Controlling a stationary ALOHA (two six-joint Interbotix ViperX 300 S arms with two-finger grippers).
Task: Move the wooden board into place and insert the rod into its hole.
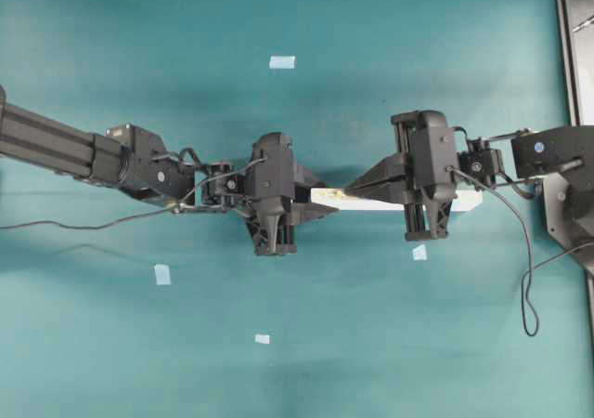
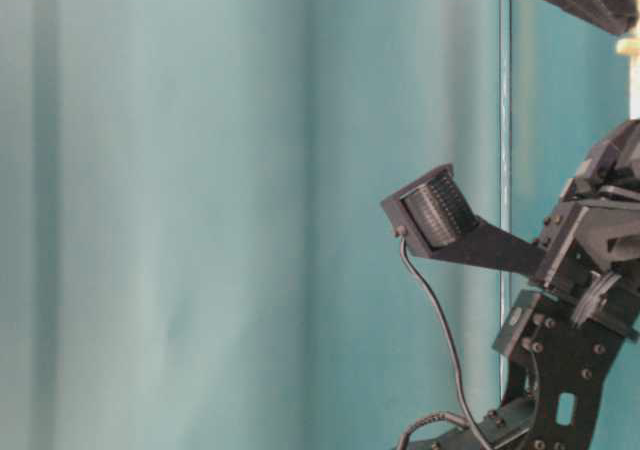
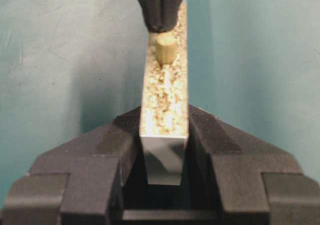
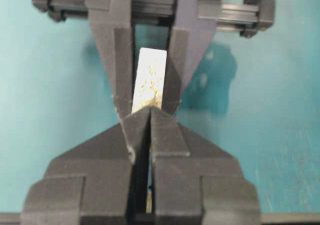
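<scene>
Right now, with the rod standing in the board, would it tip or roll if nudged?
Probably steady: the rod stands upright, seated in the wooden board. Knocked free, its round shape would likely roll. The left hand clamps the board's end, so the board itself should hold still.

We log two matte black arms (image 1: 139,163), each with blocky housings and visible screws. Our jaws are angular black wedges. Thin black cables (image 1: 524,251) trail from each wrist.
</scene>
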